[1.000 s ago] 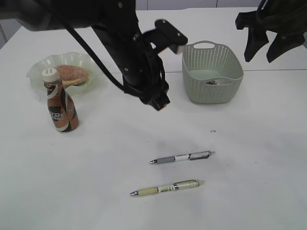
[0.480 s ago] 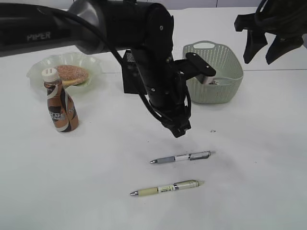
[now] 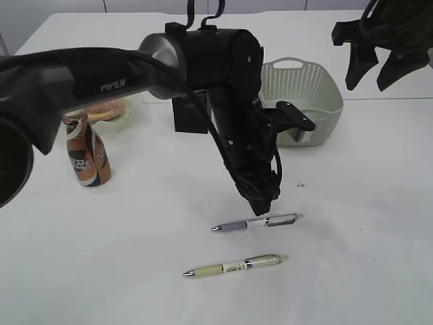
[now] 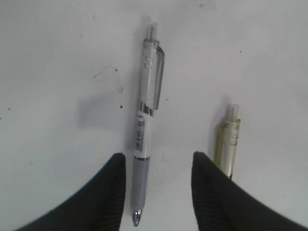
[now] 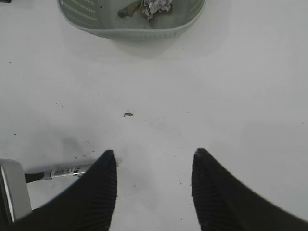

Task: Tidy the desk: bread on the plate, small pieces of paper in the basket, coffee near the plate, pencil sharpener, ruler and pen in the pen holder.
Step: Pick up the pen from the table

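Note:
A grey-and-white pen (image 3: 257, 222) lies on the white table, with a yellowish pen (image 3: 233, 265) in front of it. My left gripper (image 3: 262, 202) is open and hovers just above the grey pen. In the left wrist view the pen (image 4: 147, 110) lies between the open fingers, near the left one, and the gripper (image 4: 156, 156) is empty. The yellowish pen (image 4: 228, 139) is beside the right finger. My right gripper (image 3: 375, 76) is open and empty, high at the back right; it (image 5: 155, 154) looks down on bare table.
A green basket (image 3: 298, 101) holds paper scraps (image 5: 149, 7). A black pen holder (image 3: 189, 115) stands behind the left arm. A coffee bottle (image 3: 84, 145) stands at the left by the plate (image 3: 133, 108) with bread (image 3: 108, 108). A small speck (image 3: 300, 184) lies on the table.
My left arm has swung forward and down to the right, from beside the basket to just above the grey pen. The right gripper has stayed in place.

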{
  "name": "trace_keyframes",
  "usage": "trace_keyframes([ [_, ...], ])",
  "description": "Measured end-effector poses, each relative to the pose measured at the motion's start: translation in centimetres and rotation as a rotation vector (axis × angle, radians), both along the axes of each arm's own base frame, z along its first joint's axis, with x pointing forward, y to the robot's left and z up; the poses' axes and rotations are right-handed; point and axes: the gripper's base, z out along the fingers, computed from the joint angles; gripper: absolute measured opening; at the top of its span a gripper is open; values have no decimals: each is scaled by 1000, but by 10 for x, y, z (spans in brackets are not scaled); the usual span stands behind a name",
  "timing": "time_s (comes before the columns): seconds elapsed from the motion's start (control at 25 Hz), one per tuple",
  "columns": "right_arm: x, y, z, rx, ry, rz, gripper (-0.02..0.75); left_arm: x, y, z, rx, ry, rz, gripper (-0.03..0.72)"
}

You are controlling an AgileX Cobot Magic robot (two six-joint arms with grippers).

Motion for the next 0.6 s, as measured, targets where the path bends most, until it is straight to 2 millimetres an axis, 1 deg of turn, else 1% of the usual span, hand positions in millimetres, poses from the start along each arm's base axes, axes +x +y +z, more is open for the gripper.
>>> trace_keyframes([
  [0.16,5,-8,-9,-8,22,-31,372,0,0,-5,7,7,-7,330],
  [0.28,10,-23,-16,-12,40,-67,372,0,0,-6,7,5,-17,329],
  [0.4,14,-36,-23,-16,56,-102,372,1,-1,-11,13,10,-24,328],
  [0.48,16,-42,-27,-18,65,-116,372,1,-1,-15,19,16,-26,321],
  [0.6,17,-45,-30,-33,72,-121,372,1,-1,-22,28,25,-28,309],
])
